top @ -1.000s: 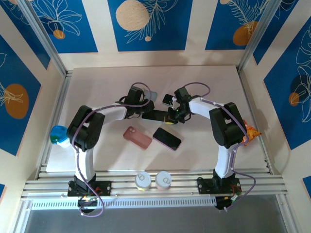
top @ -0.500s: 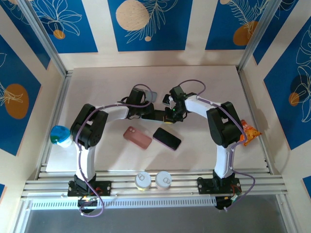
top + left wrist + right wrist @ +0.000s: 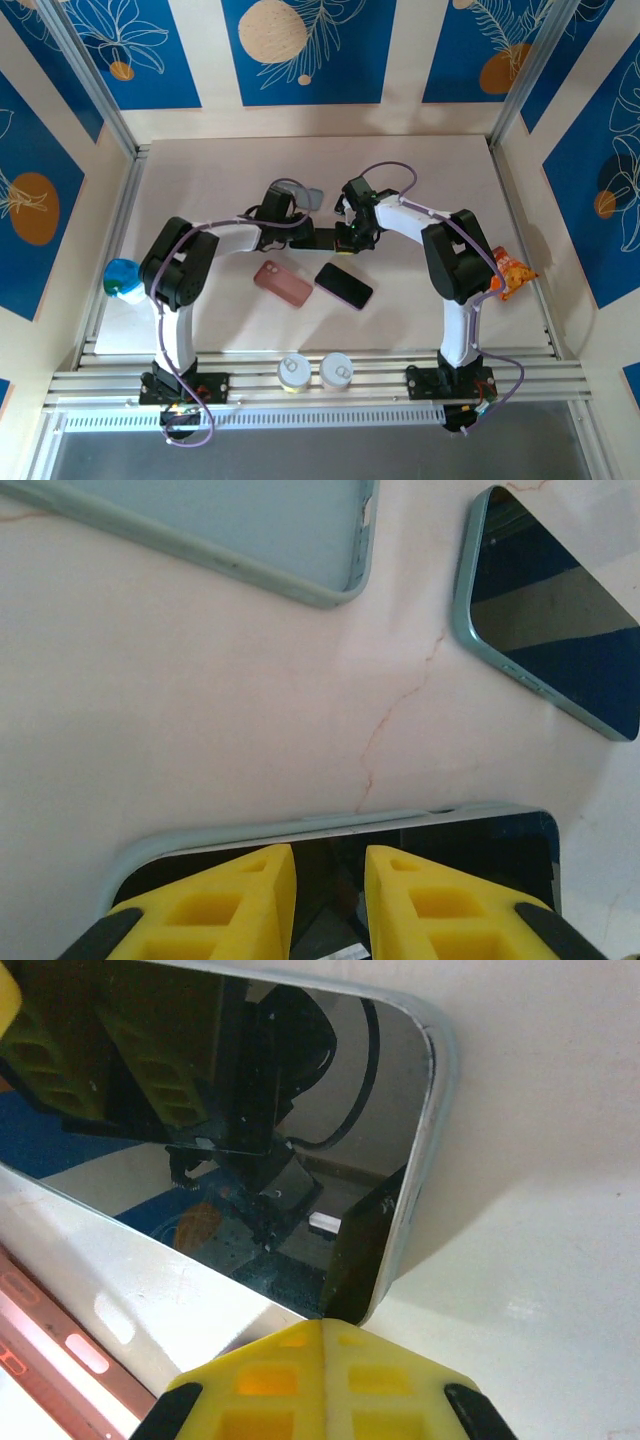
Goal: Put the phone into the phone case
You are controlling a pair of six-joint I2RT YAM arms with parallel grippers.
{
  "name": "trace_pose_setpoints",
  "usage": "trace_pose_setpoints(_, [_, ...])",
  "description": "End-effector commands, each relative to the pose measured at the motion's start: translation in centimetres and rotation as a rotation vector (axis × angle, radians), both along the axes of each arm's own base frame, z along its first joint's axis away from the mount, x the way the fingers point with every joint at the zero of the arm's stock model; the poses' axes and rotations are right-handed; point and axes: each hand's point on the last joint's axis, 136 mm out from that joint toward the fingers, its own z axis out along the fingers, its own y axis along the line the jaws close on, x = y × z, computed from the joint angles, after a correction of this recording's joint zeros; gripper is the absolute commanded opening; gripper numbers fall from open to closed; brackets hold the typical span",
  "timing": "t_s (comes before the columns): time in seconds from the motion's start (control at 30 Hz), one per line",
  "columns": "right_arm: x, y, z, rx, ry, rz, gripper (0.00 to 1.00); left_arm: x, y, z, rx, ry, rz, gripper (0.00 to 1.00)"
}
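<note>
Two cans stand nearest. Beyond, a pink case and dark phone lie side by side. The left gripper, jaws narrowly parted and gripping nothing, is over a second phone; the right gripper, closed, sits at its end. Farthest: grey case, third phone.

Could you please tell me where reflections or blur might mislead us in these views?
Right wrist: the phone screen acts as a mirror, showing dark shapes overhead, and the near pink case is blurred. Left wrist: the far phone carries blue and beige reflections. Top view: even light, faint shadows, no glare.
</note>
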Motion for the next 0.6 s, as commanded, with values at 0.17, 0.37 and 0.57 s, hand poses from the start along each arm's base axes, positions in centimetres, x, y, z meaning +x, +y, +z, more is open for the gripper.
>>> trace_pose_setpoints(0.17, [-0.3, 0.8, 2.9, 0.044, -0.036, 0.025, 0.00, -2.0, 1.5, -1.7, 0.057, 0.091, 0.024, 0.26])
trace_pose_setpoints(0.37, [0.2, 0.5, 2.7, 0.063, -0.017, 0.012, 0.00, -1.7, 1.3, -1.3, 0.051, 0.087, 0.028, 0.26])
trace_pose_setpoints(0.57, [0.6, -0.3, 1.3, 0.017, -0.005, 0.003, 0.00, -1.7, 1.5, -1.5, 0.060, 0.091, 0.028, 0.26])
